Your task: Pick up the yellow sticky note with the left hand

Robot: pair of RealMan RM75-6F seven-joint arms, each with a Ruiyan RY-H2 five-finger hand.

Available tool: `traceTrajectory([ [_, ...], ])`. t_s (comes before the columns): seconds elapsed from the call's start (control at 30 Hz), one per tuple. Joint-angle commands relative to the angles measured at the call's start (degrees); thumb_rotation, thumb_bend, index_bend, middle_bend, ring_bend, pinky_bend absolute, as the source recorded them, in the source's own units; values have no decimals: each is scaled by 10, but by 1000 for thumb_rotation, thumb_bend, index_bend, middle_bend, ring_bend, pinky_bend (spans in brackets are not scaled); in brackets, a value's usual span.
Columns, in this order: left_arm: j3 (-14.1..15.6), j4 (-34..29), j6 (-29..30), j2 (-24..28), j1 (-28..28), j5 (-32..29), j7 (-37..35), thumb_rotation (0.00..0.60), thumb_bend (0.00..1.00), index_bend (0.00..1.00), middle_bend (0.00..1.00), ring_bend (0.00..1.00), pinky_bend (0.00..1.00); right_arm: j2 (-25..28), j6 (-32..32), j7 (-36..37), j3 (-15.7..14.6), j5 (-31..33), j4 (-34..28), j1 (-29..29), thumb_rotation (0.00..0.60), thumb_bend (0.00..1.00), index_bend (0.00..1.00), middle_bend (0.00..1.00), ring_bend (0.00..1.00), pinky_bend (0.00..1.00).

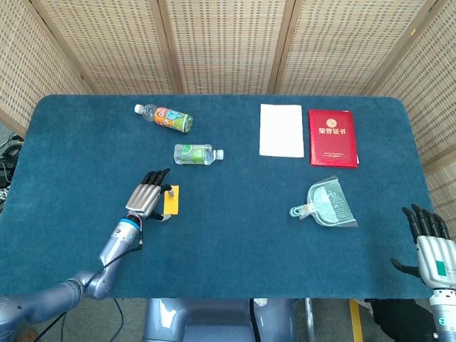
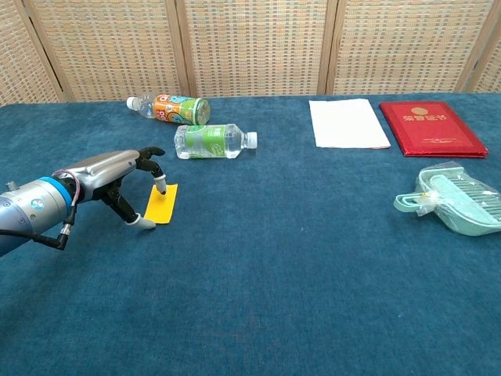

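left hand [image 2: 117, 176] low, fingers [image 2: 159, 186] arched over note [image 2: 162, 204], tips at both its ends, likely bracketing for a pinch, not yet gripping | note flat on tabletop [image 2: 274, 258], left of centre | right hand [image 1: 427, 242] spread, empty, front-right corner

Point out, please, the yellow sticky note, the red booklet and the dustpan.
yellow sticky note [image 2: 163, 206], chest view, bare middle.
red booklet [image 1: 333, 137], head view, cover centre.
dustpan [image 1: 330, 205], head view, pan body.

Woven rattan screen panels [image 1: 228, 43] stand behind the blue table [image 1: 235, 235].
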Motion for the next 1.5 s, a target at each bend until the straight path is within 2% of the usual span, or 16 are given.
traceTrajectory([
  [0.03,1,2,0,-2,-1,1,-2,600,167,421,0,0,0,0,-1,0,0,0,0,0,600,0,55,0,0,0],
  [0.3,-2,16,-1,-10,-4,-1,-1,600,195,433,0,0,0,1,-3,3,0,1,0,1,600,0,55,0,0,0],
  [0.47,-3,20,-2,-13,-5,-3,0,600,264,442,0,0,0,1,-3,4,-1,1,0,1,600,0,57,0,0,0],
  [0.73,-3,19,-2,-13,-6,-4,2,600,290,446,0,0,0,2,-5,4,-1,2,-1,2,600,0,63,0,0,0],
  [1.07,-5,15,-4,-11,-6,-8,5,600,425,470,0,0,0,3,-7,6,-2,2,-1,2,600,0,72,0,0,0],
  [1.5,-9,-4,-8,-1,-8,-20,20,600,420,470,0,0,0,5,-10,7,-3,3,-3,3,600,0,76,0,0,0],
])
